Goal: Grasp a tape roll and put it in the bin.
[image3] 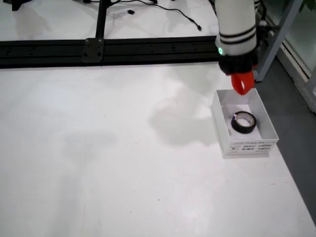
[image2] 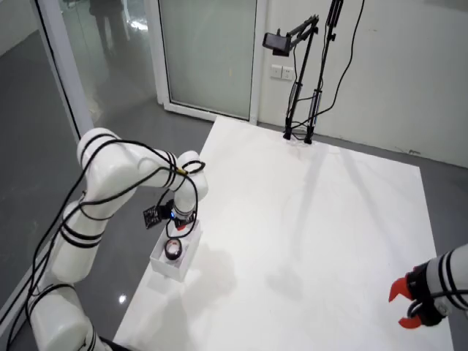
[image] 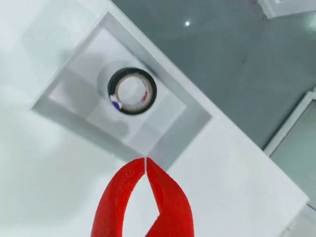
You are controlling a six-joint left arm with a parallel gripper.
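Observation:
A black tape roll (image: 132, 91) with a pale core lies flat on the floor of a white box bin (image: 196, 107). It also shows in the side view (image3: 244, 122) inside the bin (image3: 220, 129), and small in the overhead view (image2: 173, 250). My red gripper (image: 145, 160) is shut and empty, its tips touching, held above the bin's rim beside the roll. In the side view the gripper (image3: 242, 91) hangs over the bin's far end.
The bin (image2: 165, 267) stands near the white table's edge (image: 256, 143), with grey floor beyond. A second arm's red gripper (image2: 404, 306) rests at the table's far corner. A black rail (image3: 98, 49) crosses the table's back.

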